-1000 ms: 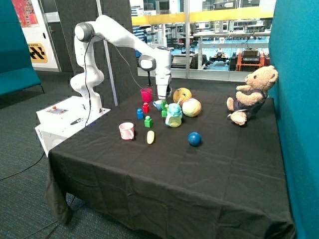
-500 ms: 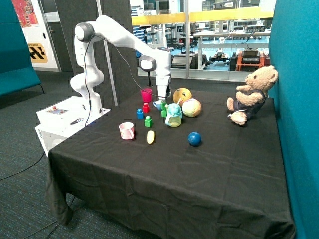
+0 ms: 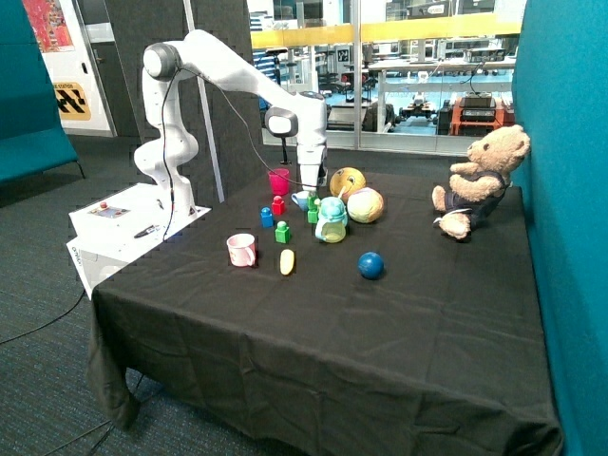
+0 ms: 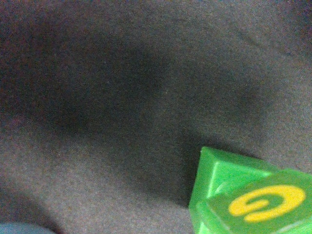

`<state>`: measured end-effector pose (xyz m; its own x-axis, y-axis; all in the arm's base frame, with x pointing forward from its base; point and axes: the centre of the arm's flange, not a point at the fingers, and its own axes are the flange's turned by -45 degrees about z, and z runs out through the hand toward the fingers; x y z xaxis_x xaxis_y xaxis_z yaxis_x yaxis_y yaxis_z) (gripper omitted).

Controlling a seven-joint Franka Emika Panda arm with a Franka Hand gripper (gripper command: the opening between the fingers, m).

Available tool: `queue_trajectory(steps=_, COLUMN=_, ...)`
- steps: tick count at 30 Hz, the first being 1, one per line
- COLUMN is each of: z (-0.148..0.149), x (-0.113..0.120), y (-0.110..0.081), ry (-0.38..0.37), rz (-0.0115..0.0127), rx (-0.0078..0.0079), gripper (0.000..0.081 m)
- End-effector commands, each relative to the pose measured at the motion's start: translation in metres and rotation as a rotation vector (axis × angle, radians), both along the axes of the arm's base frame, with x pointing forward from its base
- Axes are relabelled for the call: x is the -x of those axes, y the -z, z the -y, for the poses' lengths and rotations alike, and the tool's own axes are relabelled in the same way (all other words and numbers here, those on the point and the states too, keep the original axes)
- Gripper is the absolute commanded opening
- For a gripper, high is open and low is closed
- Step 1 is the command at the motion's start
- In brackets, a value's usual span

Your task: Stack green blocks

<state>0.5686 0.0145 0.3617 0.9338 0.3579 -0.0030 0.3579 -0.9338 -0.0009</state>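
Note:
One green block [image 3: 282, 233] stands alone on the black cloth, in front of the red and blue bricks. Two more green pieces sit one over the other, the lower [image 3: 312, 217] and the upper [image 3: 314, 202], right beside the pale green toy jar. My gripper [image 3: 312, 193] hangs straight down at this pair; contact cannot be made out. In the wrist view a green block [image 4: 219, 173] with a yellow letter G on its flat face is seen over another green block, above bare dark cloth.
A red brick [image 3: 277, 205] and a blue brick [image 3: 267, 218] stand near a magenta cup [image 3: 278, 180]. A toy jar [image 3: 332, 220], two balls [image 3: 366, 204], a pink mug [image 3: 241, 249], a blue ball [image 3: 370, 265] and a teddy bear [image 3: 480, 180] are also on the cloth.

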Motion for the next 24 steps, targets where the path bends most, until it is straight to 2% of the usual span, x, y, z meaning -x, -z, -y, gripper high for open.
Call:
queue_trajectory(steps=1, z=0.0005, x=0.0008, y=0.0029, ry=0.001, rz=0.0031, rx=-0.0002, gripper=0.0000)
queue_trajectory(steps=24, z=-0.0011, x=-0.0040, y=0.0129, ry=0.003, rz=0.0031, rx=-0.0002, gripper=0.0000)
